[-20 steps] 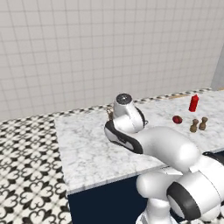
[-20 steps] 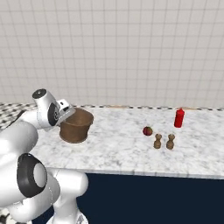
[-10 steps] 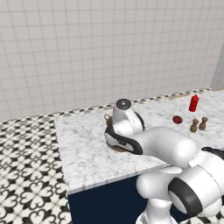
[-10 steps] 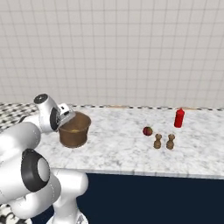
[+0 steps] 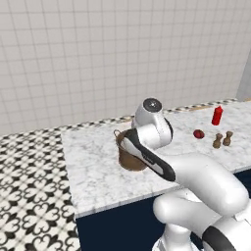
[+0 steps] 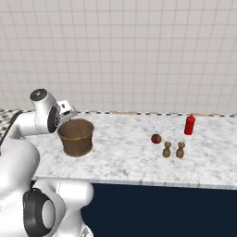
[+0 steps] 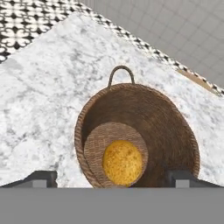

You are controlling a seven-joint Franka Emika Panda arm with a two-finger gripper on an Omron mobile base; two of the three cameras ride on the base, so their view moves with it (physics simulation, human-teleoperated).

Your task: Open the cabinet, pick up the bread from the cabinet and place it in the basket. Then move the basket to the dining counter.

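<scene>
looking over the arm, we see the dining counter (image 6: 129,159), a white-grey veined marble slab on a plain dark navy base, running in front of a wall of pale square tiles; a strip of black-and-white patterned floor lies off its far left end in the left base view. on this slab we count one basket (image 6: 76,136), brown and woven, standing upright toward the left part of the top, and inside it one bread (image 7: 122,162), a small round golden-orange bun lying on the basket's woven bottom in the hand view. one loop handle of the basket shows at the rim's far side in that view. well apart to the right we count one red bottle (image 6: 189,125) near the wall, one small dark red fruit (image 6: 156,138) in front of it, and two little brown wooden shakers (image 6: 173,149) standing just beside each other. the gripper (image 7: 113,178) hangs above the basket's near rim, looking down into it; its two dark fingertips (image 7: 41,178) stand wide apart on either side of the basket's mouth, with nothing pinched between them. in the right base view the hand sits just left of the basket's rim.
</scene>
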